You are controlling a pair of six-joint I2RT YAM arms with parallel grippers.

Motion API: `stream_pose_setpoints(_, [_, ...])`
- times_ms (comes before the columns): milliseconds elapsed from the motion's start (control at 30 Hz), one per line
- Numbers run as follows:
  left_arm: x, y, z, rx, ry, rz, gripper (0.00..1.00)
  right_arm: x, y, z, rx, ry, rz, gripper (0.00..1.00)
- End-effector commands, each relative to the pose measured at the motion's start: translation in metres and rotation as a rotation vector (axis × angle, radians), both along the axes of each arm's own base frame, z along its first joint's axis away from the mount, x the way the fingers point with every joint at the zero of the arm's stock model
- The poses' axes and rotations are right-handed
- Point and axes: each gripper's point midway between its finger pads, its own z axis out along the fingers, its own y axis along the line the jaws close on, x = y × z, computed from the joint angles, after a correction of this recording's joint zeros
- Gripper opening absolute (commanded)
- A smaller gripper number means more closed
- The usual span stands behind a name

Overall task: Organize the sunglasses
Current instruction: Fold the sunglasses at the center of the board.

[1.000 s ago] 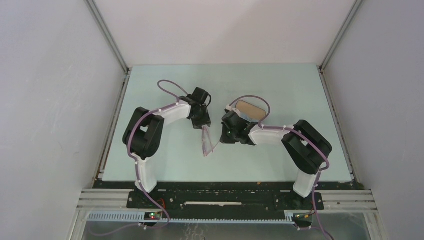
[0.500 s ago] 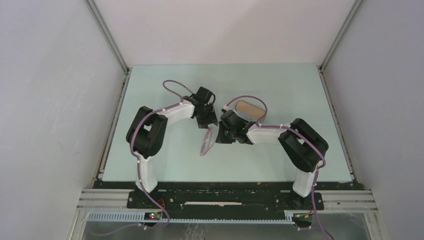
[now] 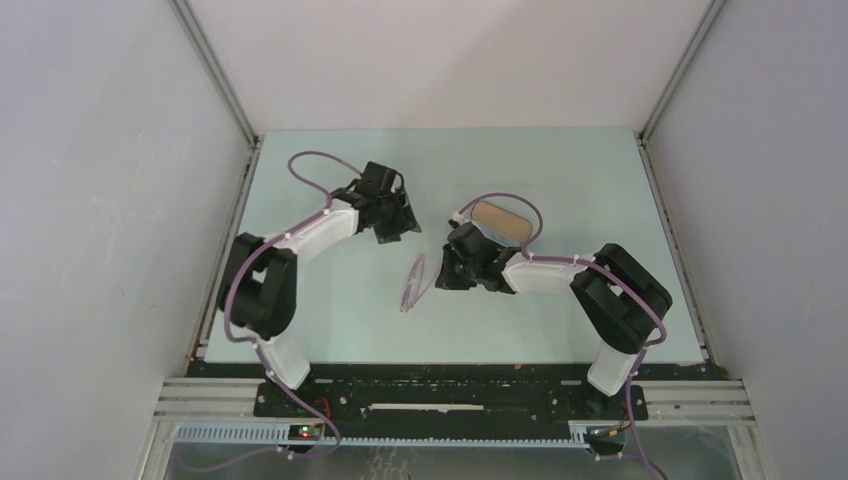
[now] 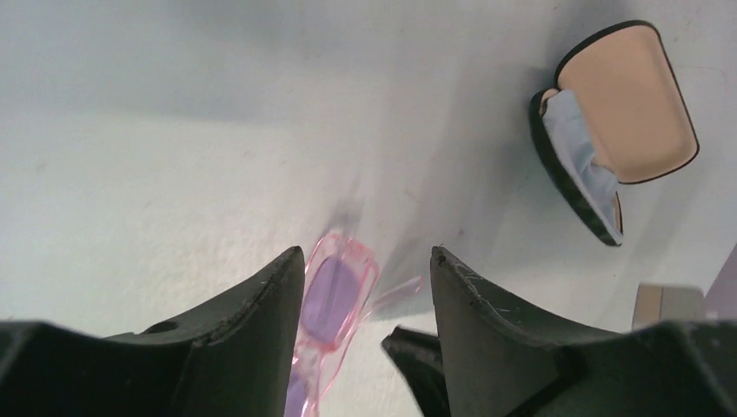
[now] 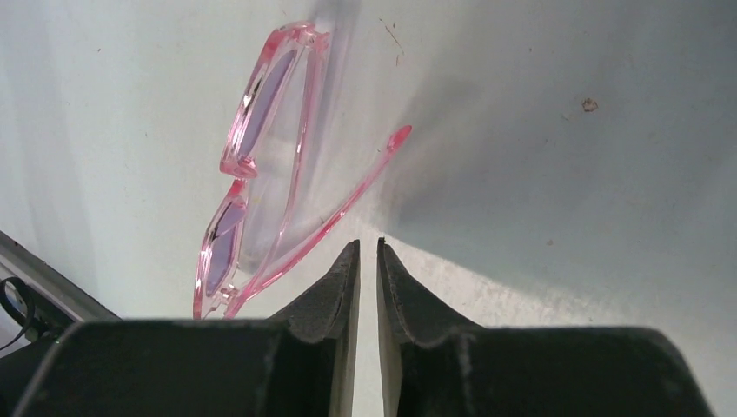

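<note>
left fingers (image 4: 261,304) apart, empty; right fingers (image 5: 335,287) nearly together, sunglasses (image 5: 269,91) just left, surface (image 3: 330,310) open beyond. only left wrist and top external views show cloth (image 4: 578,156) in case (image 4: 621,104).

I count one pair of sunglasses (image 3: 412,284), one black case (image 3: 497,218), one light blue cloth (image 4: 580,161) and one table (image 3: 560,170). There are two grippers, one left gripper (image 4: 369,261) and one right gripper (image 5: 368,248), and each shows two fingers (image 4: 252,313).

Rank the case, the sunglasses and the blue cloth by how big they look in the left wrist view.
1. case: clearly largest.
2. sunglasses and blue cloth: about alike. The sunglasses are nearer the camera and partly hidden, so no firm order.
</note>
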Motion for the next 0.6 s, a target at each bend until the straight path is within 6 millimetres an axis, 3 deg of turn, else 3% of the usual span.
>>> stream_pose_setpoints(0, [-0.024,0.034,0.001,0.037,-0.016,0.048,0.59,0.003,-0.005,0.008,0.020,-0.032,-0.013,0.20])
stream_pose_setpoints(200, [-0.060,0.057,-0.041,0.121,0.089,0.044,0.58,-0.005,-0.002,-0.002,0.025,-0.007,-0.001,0.20])
stream_pose_setpoints(333, [-0.071,0.068,-0.063,0.180,0.141,0.045,0.57,-0.006,0.002,-0.004,0.035,-0.002,0.004,0.20])
stream_pose_setpoints(567, [-0.086,0.051,-0.080,0.187,0.201,-0.059,0.55,-0.005,0.009,-0.007,0.043,0.012,0.015,0.20])
